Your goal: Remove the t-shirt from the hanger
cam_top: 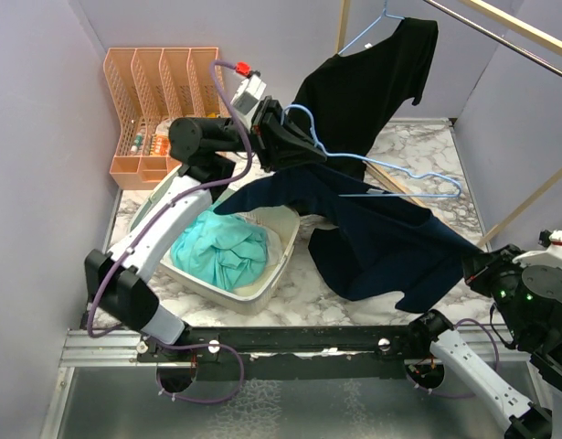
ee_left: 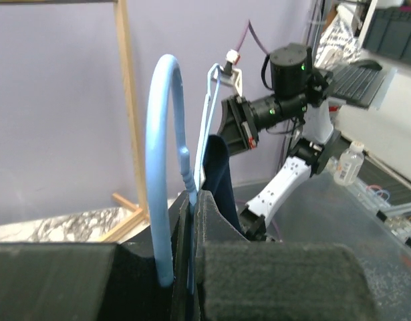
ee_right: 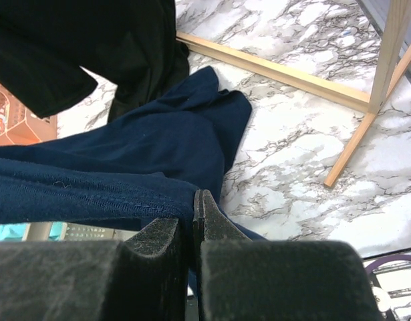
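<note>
Top view. My left hand [cam_top: 303, 146] is raised over the middle of the bench [cam_top: 418, 146], its fingers clamped on the hook of the light-blue hanger [cam_top: 404, 174]. The navy t-shirt [cam_top: 381, 238] hangs from the hanger's lower wire and stretches down and to the right, where my right hand [cam_top: 471, 270] is closed on its edge. One end of the hanger shows bare beyond the cloth; how much wire lies inside the t-shirt I cannot tell. The t-shirt's left end lies over the far edge of the white tub [cam_top: 282, 265], which holds a teal cloth [cam_top: 221, 251]. A black shirt [cam_top: 372, 82] hangs on a second hanger behind, and an orange rack [cam_top: 162, 101] stands at the far left.

Left wrist view. The left hand [ee_left: 192, 200] is pressed together on the hanger [ee_left: 162, 134] at the base of its hook, which stands upright; a navy fold of the t-shirt [ee_left: 218, 174] rises just beside it.

Right wrist view. The right hand [ee_right: 194, 200] pinches a stitched hem of the t-shirt [ee_right: 138, 160], fingers together with cloth between them. A wooden frame [ee_right: 279, 70] lies on the marbled bench [ee_right: 292, 154] beyond.
</note>
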Controlling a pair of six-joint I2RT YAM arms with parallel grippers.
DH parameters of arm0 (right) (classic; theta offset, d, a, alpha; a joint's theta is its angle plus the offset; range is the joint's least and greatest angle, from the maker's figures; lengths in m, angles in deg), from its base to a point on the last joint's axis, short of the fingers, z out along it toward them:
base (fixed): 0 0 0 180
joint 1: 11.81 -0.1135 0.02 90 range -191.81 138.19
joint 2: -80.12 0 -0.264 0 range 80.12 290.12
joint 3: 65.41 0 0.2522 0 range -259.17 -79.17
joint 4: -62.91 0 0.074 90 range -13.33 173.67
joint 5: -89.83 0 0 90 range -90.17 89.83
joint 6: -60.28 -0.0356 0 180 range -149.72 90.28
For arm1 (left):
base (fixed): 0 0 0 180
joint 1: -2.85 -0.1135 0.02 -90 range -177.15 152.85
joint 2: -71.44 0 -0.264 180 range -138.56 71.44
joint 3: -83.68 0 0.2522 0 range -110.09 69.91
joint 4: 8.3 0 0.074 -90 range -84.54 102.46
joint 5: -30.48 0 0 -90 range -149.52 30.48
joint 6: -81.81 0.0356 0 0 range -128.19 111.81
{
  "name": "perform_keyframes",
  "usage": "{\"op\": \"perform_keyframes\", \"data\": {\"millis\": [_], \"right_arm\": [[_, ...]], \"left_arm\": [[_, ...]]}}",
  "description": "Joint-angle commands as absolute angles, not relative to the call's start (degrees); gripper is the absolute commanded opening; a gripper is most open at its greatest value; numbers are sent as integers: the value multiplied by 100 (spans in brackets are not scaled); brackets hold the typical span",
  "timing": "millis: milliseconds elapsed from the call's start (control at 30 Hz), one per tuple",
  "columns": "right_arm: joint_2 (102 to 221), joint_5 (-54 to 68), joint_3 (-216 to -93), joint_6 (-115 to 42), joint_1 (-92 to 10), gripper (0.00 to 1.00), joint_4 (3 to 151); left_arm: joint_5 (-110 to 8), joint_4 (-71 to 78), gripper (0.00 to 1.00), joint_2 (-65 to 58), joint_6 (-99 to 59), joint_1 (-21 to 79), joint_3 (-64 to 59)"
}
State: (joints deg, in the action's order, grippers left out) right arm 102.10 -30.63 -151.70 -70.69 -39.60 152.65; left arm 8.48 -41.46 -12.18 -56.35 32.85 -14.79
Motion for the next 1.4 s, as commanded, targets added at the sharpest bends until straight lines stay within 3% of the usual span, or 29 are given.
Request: {"op": "perform_keyframes", "data": {"millis": [0, 200, 333, 433, 600, 867, 1100, 1367], "right_arm": [[10143, -3188, -15157, -6783, -3967, 2, 15207], [10219, -3050, -15478, -6553, -3967, 14, 15041], [10255, -2899, -15654, -6364, -3967, 51, 14980], [10209, -2518, -15816, -6098, -3967, 61, 14749], [10196, -1227, -16203, -5411, -3967, 61, 13992], [10680, 847, -16423, -4875, -3966, 60, 13333], [11420, 1545, -16108, -4464, -3965, 60, 13293], [11780, 1577, -15867, -4228, -3967, 57, 13493]], "left_arm": [[597, -5771, 0, -1932, -7181, 3288, -2189], [692, -3984, 0, -2530, -5990, 3744, -3110], [827, -3493, 0, -3085, -5747, 3936, -3751], [904, -3341, 0, -3331, -5781, 3947, -4059], [1176, -2410, 0, -3542, -5274, 4042, -4292], [1334, -1097, 0, -3069, -4054, 4179, -3271], [755, 1486, 0, -2612, -1930, 4582, -3091], [613, 1434, 0, -1977, -1757, 4738, -2736]]}}
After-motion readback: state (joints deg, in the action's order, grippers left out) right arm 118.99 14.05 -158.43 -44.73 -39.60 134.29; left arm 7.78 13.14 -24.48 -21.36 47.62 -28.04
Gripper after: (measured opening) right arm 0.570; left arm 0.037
